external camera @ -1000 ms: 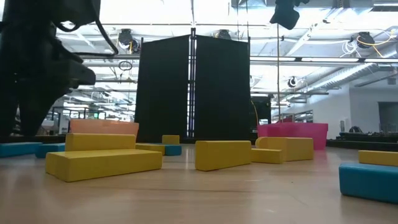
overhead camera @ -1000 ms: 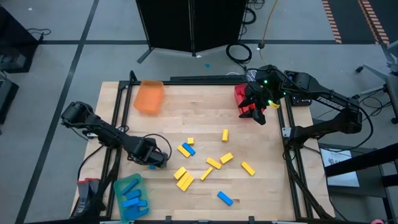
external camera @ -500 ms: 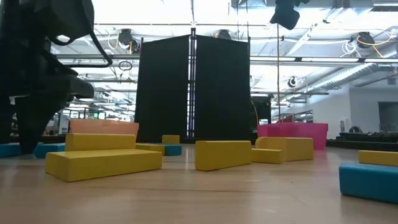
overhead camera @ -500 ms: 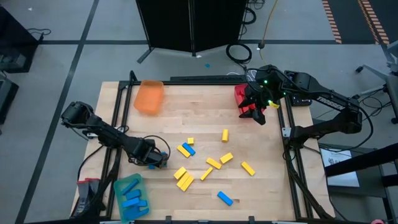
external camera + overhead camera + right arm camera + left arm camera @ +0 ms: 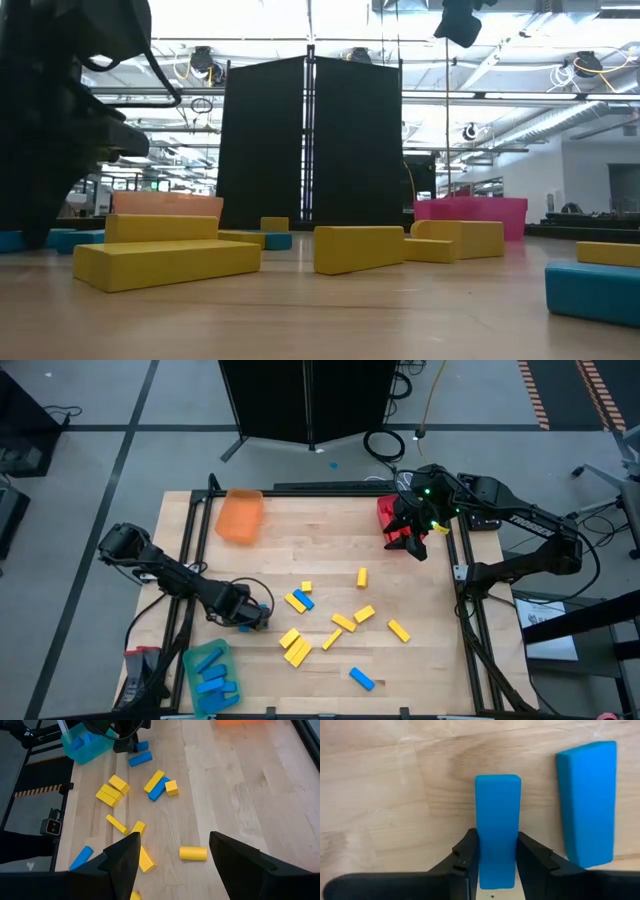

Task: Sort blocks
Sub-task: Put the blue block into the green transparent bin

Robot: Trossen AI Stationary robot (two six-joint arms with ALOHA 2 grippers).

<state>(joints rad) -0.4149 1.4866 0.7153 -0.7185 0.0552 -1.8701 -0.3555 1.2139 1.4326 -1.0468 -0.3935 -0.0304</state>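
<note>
Left wrist view, left gripper (image 5: pixel 495 865) clamps a smooth solid-blue rectangular block (image 5: pixel 497 822) on the wooden table (image 5: pixel 380 795), second blue block (image 5: pixel 587 802) just beside, right gripper (image 5: pixel 413 540) open at upper right over red tray (image 5: pixel 385 512).

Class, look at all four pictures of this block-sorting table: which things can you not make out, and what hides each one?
- Red tray, high view: the right arm covers most of it, so its contents are hidden.
- Held blue block, left wrist view: the left pincer covers its lower sides.
- Left pincer, low view: only a dark arm at the frame's edge shows.
- Green tray, high view: cut off by the bottom edge.
</note>
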